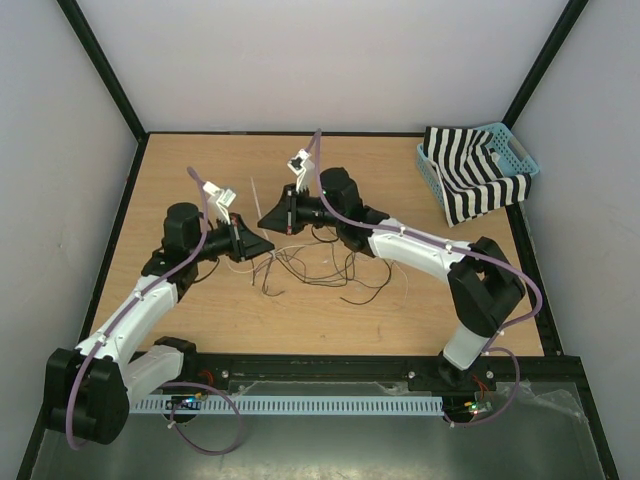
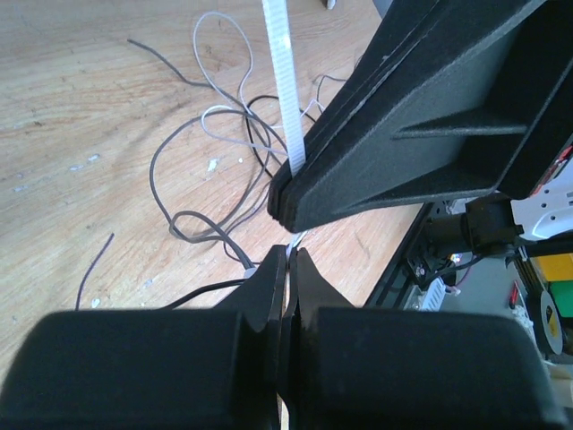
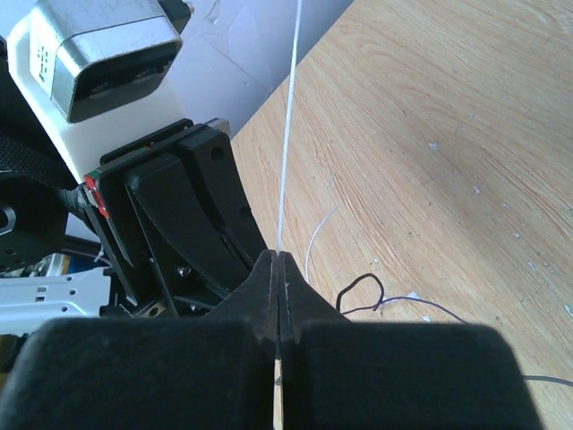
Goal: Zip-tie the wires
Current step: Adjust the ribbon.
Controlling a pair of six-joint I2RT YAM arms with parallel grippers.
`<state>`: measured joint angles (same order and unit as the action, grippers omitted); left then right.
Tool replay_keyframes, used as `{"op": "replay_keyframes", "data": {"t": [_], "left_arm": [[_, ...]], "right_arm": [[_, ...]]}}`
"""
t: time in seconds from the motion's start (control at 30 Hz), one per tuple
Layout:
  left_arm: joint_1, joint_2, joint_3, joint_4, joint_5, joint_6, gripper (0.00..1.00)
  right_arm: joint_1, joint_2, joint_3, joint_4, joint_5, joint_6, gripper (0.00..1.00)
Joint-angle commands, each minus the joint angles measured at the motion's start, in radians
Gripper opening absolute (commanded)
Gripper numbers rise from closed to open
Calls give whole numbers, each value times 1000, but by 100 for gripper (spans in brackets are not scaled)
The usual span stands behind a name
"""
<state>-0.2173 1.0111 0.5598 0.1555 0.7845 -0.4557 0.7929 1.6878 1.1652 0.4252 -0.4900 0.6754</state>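
Note:
The wires point(image 1: 310, 265) lie in loose black and pale grey loops on the wooden table, just right of both grippers. They also show in the left wrist view point(image 2: 215, 134) and the right wrist view point(image 3: 363, 291). A white zip tie point(image 1: 255, 195) stands up between the grippers. My right gripper point(image 1: 265, 220) is shut on its strap point(image 3: 286, 134). In the left wrist view the right gripper point(image 2: 280, 204) pinches the strap point(image 2: 282, 81). My left gripper point(image 1: 266, 249) meets it tip to tip. Its jaws point(image 2: 291, 255) are shut, with a white sliver of the zip tie between them.
A blue basket point(image 1: 522, 152) with a black-and-white striped cloth point(image 1: 470, 180) stands at the back right corner. Black frame posts and pale walls enclose the table. A slotted cable duct point(image 1: 320, 405) runs along the near edge.

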Motion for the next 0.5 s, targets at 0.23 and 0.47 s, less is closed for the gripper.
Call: {"op": "replay_keyframes", "data": {"t": [0.23,0.47], "left_arm": [[-65,-12,-55,22,-13,3,0],[-114,0,-97,38,-47,-2,0]], "right_arm": [[-60,6,246,-108,21,-82,0],[-76,4,301,-130,26,-88,0]]}}
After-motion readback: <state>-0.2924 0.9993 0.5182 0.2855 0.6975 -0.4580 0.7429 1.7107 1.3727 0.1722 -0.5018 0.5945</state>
